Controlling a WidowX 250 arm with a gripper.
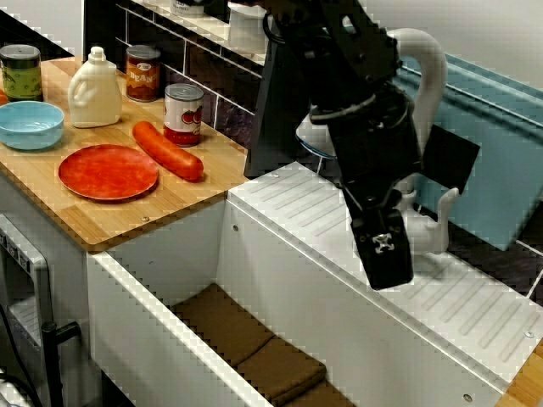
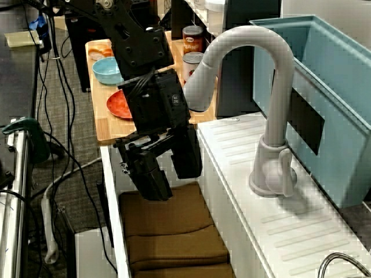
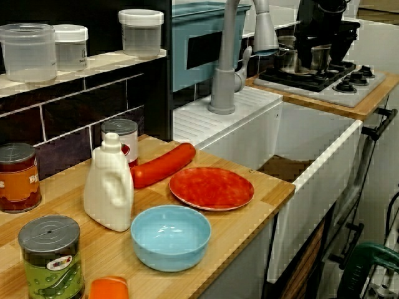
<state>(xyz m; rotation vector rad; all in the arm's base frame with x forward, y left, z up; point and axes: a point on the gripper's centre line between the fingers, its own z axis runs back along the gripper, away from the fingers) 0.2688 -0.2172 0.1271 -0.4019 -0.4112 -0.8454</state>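
My black gripper (image 2: 171, 182) hangs over the white sink basin (image 2: 110, 191), open, with nothing between its two fingers. In the view across the sink it shows as one dark block, the gripper (image 1: 383, 264), in front of the grooved drainboard (image 1: 297, 208) and just left of the white faucet (image 1: 424, 119). Below it, brown folded cloths (image 2: 174, 231) line the sink floor. The gripper touches nothing. In the view from the counter end I cannot make the gripper out.
The wooden counter (image 1: 110, 216) holds a red plate (image 1: 108, 171), a long red sausage (image 1: 167, 150), a blue bowl (image 1: 30, 123), a white bottle (image 1: 95, 89) and cans (image 1: 183, 114). A light blue bin (image 2: 324, 87) stands behind the faucet (image 2: 272, 116). A stove with pots (image 3: 318, 68) lies beyond the sink.
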